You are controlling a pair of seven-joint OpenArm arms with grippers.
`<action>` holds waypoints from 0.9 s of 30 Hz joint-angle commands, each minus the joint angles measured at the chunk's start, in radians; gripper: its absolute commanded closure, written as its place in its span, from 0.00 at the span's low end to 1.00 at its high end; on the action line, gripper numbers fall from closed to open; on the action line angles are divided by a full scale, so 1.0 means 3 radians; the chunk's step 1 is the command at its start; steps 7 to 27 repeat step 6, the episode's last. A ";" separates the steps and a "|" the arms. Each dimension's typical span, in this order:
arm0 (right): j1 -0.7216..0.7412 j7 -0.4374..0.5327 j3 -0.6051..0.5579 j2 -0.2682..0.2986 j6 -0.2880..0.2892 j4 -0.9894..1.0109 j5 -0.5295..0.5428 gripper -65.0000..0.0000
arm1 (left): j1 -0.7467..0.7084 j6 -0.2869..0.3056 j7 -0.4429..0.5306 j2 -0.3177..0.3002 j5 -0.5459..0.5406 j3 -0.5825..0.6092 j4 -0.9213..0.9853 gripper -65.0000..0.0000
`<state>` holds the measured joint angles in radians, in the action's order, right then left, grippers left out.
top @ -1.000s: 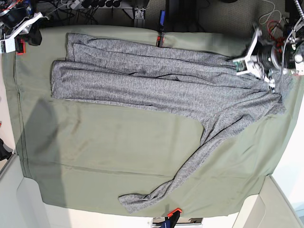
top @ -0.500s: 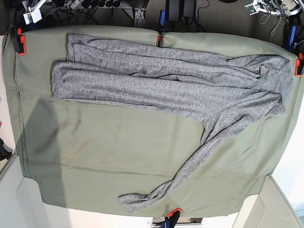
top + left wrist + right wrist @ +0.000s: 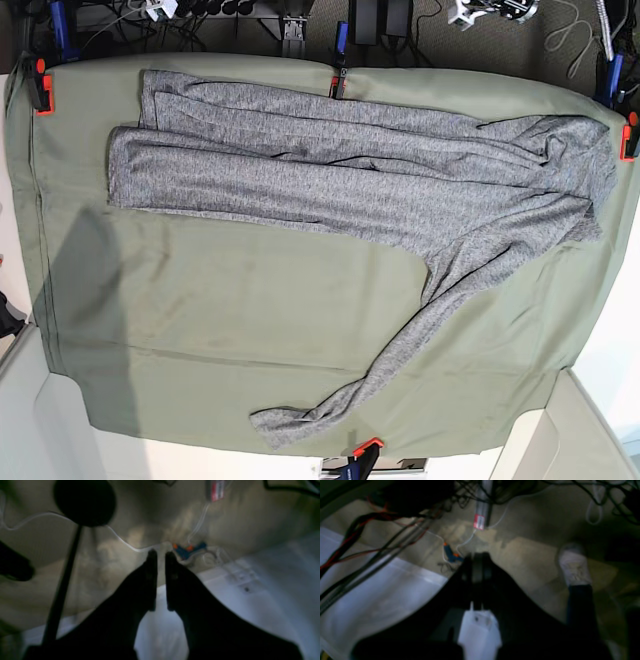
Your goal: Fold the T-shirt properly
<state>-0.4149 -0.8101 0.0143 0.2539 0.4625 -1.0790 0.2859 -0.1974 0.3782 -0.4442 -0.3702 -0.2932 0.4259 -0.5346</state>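
The heather-grey T-shirt [image 3: 350, 170] lies folded lengthwise along the far half of the olive table cloth [image 3: 250, 300]. One long sleeve [image 3: 400, 340] trails diagonally toward the near edge. Neither gripper touches it. Both have pulled back beyond the far edge and look down at the floor. In the left wrist view my left gripper [image 3: 161, 554] holds nothing, its dark fingers only a narrow slit apart. In the right wrist view my right gripper [image 3: 478, 555] is shut and empty. The T-shirt does not appear in either wrist view.
Orange clamps [image 3: 40, 90] [image 3: 628, 135] [image 3: 368, 445] and a blue one [image 3: 338, 70] pin the cloth at its edges. Behind the table are cables [image 3: 382, 545] and stands. A person's white shoe [image 3: 573, 566] is on the floor.
Both arms have withdrawn from the table's far corners and slid back to the top edge of the base view. The T-shirt has not moved.
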 commanded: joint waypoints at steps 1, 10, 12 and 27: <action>0.0042 -0.0048 0.0005 0.0033 0.0015 0.0034 0.0013 1.00 | 0.0094 -0.0089 -0.0010 -0.0025 0.0019 0.0029 0.0058 0.91; 0.0156 -0.0018 0.0004 0.0032 0.0018 0.0074 0.0008 1.00 | 0.0261 -0.0175 -0.0015 0.0065 -0.0009 0.0062 0.0104 0.91; 0.0156 -0.0018 0.0004 0.0032 0.0018 0.0074 0.0008 1.00 | 0.0261 -0.0175 -0.0015 0.0065 -0.0009 0.0062 0.0104 0.91; 0.0156 -0.0018 0.0004 0.0032 0.0018 0.0074 0.0008 1.00 | 0.0261 -0.0175 -0.0015 0.0065 -0.0009 0.0062 0.0104 0.91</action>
